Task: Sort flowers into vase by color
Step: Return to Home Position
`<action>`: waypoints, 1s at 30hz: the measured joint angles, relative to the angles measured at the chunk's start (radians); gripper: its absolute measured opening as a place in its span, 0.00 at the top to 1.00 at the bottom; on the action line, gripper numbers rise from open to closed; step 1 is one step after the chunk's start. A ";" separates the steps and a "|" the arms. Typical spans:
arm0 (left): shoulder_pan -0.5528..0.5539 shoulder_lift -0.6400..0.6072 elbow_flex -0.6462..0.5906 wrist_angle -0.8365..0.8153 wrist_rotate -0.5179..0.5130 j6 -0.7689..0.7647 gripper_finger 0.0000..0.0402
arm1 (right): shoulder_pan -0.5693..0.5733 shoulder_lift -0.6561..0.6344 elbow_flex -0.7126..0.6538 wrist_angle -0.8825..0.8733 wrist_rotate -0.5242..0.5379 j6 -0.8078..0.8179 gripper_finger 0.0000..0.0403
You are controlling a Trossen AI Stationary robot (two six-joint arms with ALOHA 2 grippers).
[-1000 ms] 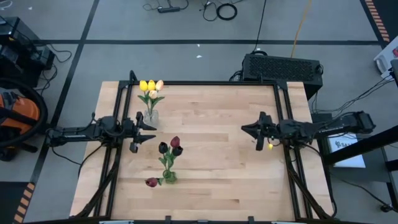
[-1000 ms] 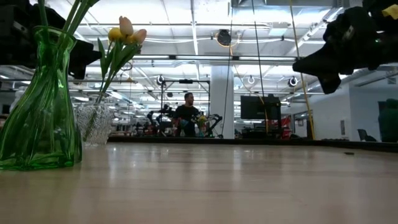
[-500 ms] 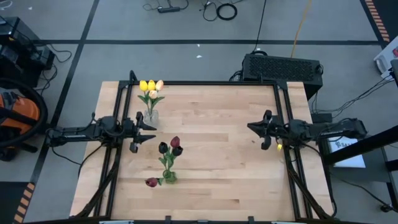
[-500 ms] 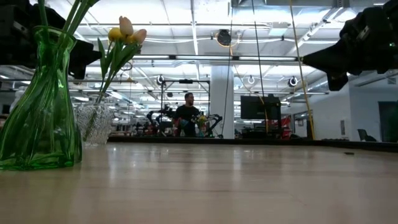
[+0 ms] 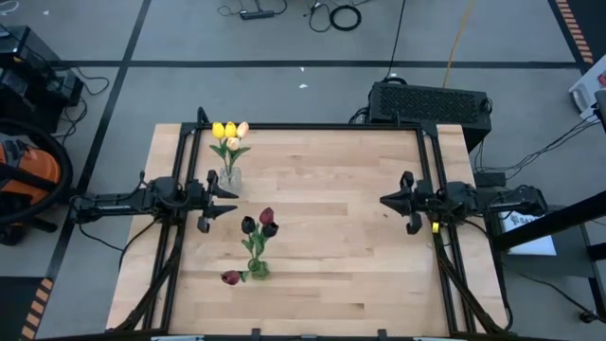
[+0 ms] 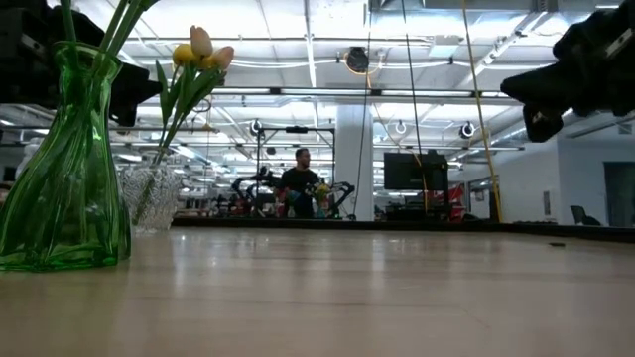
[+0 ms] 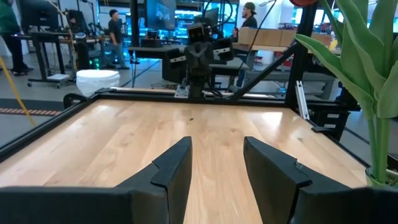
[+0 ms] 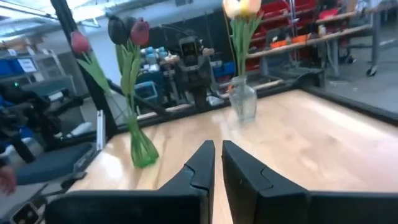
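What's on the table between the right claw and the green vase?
Nothing: in the high view only bare wood tabletop lies between the right claw and the green vase. The right wrist view shows the same bare stretch.

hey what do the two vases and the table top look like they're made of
Green vase: probably glass, glossy and tinted, since light passes through its wall; clear plastic can't be ruled out.
Clear vase: colourless glass or plastic, see-through, with bright glints on it.
Table top: light wood in narrow joined strips like butcher block, smooth with a faint sheen in the low view.
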State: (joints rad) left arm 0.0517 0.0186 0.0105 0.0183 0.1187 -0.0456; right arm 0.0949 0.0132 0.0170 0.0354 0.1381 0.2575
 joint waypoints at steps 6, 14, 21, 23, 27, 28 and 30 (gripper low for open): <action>0.000 0.002 0.000 -0.001 -0.001 0.000 0.62 | 0.001 0.004 0.000 -0.003 -0.010 0.018 0.94; 0.000 0.002 0.000 -0.001 -0.001 0.000 0.62 | 0.001 0.005 0.000 -0.003 -0.010 0.018 0.94; 0.000 0.003 0.000 -0.001 -0.001 0.000 0.62 | 0.001 0.005 0.000 -0.003 -0.009 0.018 0.94; 0.000 0.002 0.000 -0.001 -0.001 0.000 0.62 | 0.001 0.005 0.000 -0.003 -0.009 0.018 0.94; 0.000 0.002 0.000 -0.001 -0.001 0.000 0.62 | 0.001 0.005 0.000 -0.003 -0.009 0.018 0.94; 0.000 0.002 0.000 -0.001 -0.001 0.000 0.62 | 0.001 0.005 0.000 -0.003 -0.009 0.018 0.94; 0.000 0.002 0.000 -0.001 -0.001 0.000 0.62 | 0.001 0.005 0.000 -0.003 -0.009 0.018 0.94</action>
State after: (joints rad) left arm 0.0517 0.0208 0.0109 0.0177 0.1181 -0.0456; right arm 0.0956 0.0177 0.0170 0.0322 0.1291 0.2755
